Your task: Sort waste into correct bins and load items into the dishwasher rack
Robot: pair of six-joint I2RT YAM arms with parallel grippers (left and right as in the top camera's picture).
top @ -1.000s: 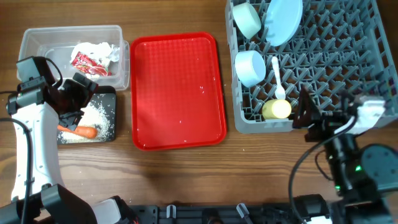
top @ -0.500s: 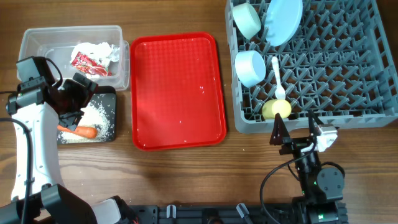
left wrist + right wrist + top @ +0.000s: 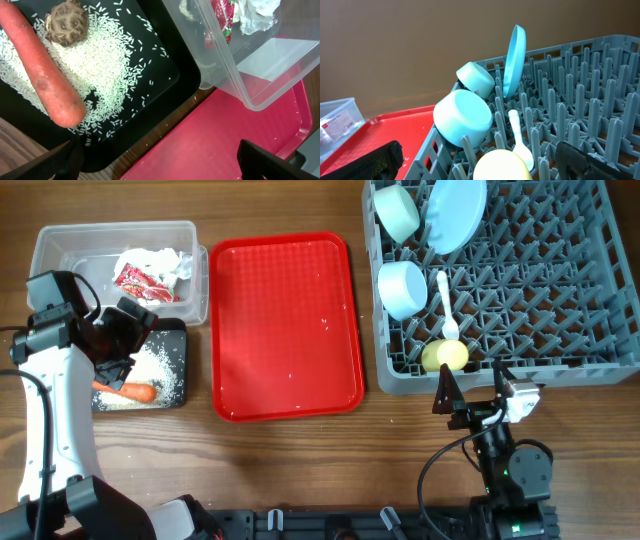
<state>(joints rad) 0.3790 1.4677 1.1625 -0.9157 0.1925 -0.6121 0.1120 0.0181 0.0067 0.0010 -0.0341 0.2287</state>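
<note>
The wrapper and tissue lie in the clear tub. The carrot, brown lump and rice lie in the black tray. My left gripper hovers open and empty over that tray's right edge. The grey rack holds the plate, pale-green bowl, light-blue bowl, spoon and yellow cup. My right gripper is open and empty just in front of the rack, facing the cup.
The flat red serving tray lies between the bins and the rack, with a few rice grains on it. The tub wall and the red tray are close under my left gripper. Bare wood runs along the front.
My right arm has come down just in front of the rack, centred before the yellow cup. The left arm has not moved.
</note>
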